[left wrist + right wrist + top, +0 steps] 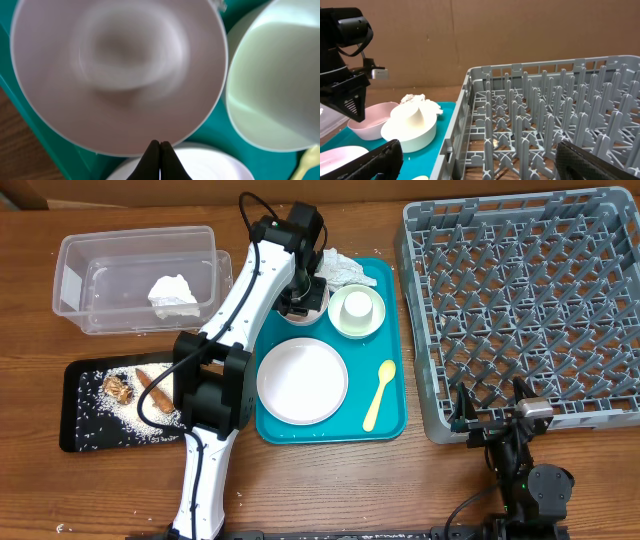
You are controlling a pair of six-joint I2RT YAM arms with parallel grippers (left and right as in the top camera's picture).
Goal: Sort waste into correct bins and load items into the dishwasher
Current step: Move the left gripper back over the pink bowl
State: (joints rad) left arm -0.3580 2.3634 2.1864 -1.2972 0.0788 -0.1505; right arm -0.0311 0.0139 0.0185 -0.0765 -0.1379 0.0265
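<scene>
1. Far-left corner of the bench: the clear tub (70, 270), thin glossy plastic with a rim, holds one crumpled napkin (175, 293), so I judge the paper sorting begun
2. Left edge, near side: the black tray (80, 380), shallow and matte, carries scattered rice grains (150, 418), the brown stick (155, 390) and the crumbly lump (118, 388); the food waste looks sorted to me
3. The left gripper (160, 150) hangs clenched and empty just above the near rim of the pink bowl (117, 75), a smooth round shell at the teal tray's far-left corner
4. On the teal tray (392, 330), a second napkin (340, 268) bunched at the far edge is waste left to bin; the flat round plate (302, 380), the pale bowl (338, 320) with the white cup (357, 305) in it, and the slim yellow spoon (380, 393) all await loading
5. The dish rack (520, 310), a grey pegged grid filling the bench's right side, holds nothing, so loading has not started
6. The right gripper (477, 152) is spread wide, holding nothing, by the rack's near edge
</scene>
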